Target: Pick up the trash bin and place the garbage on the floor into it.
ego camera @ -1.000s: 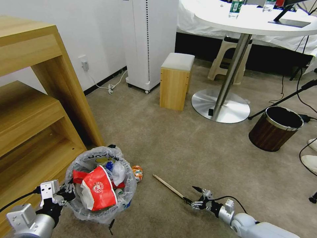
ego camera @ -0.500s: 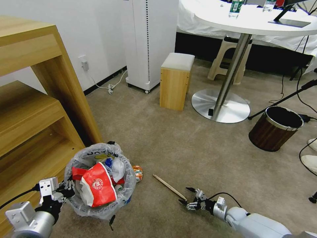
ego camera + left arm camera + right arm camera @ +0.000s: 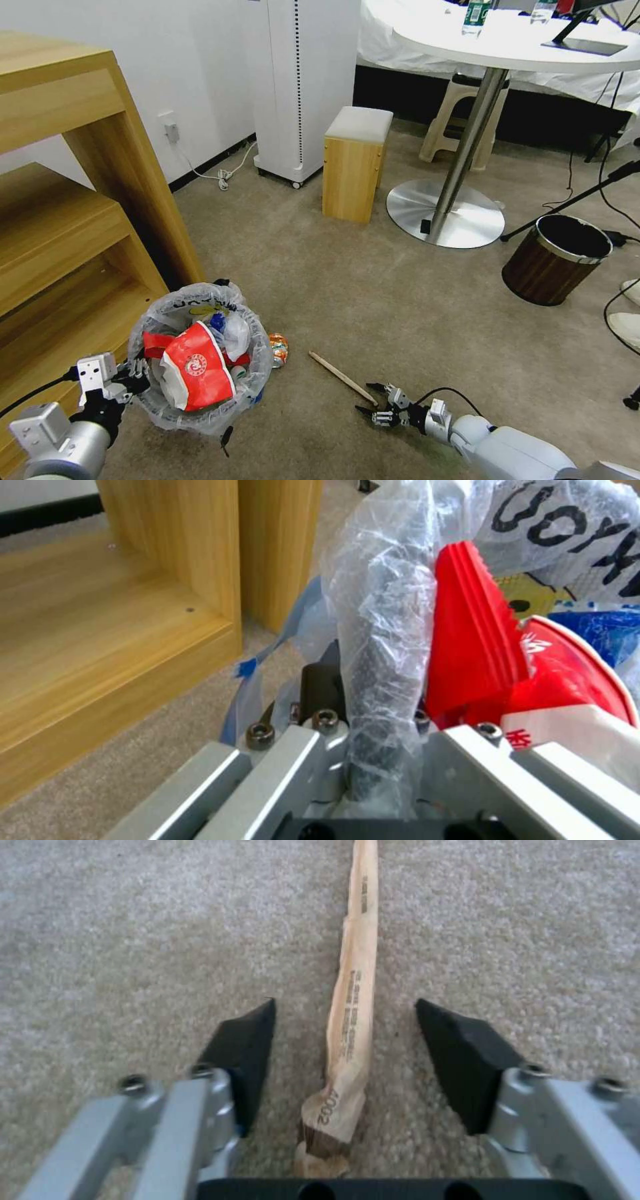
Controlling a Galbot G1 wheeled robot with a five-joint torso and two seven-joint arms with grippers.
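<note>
The trash bin (image 3: 200, 363), a small round dark bin lined with a clear crinkly bag printed with black letters, is seen at the lower left of the head view, just in front of the wooden shelf unit (image 3: 73, 220). Its near rim is pinched by the left gripper (image 3: 137, 379); in the left wrist view the bagged rim (image 3: 387, 690) is seen clamped between the two fingers. The bin is packed with litter: a red and white wrapper (image 3: 193, 372) lies on top, with blue and white scraps behind it. A crushed orange can (image 3: 277, 348) lies on the beige carpet (image 3: 373, 307) just beside the bin's right side.

The wooden stick (image 3: 341, 377), partly sleeved in printed paper, lies flat on the carpet between the bin and the right gripper (image 3: 371, 403). The right gripper is held low over the stick's near end with its fingers spread. In the right wrist view the stick (image 3: 350, 1020) is seen running between the two black pads (image 3: 243, 1060), touched by neither.

A brown wood-look bin with a metal rim (image 3: 557, 259) stands well apart on the right, near the round table's steel base (image 3: 445, 217).
</note>
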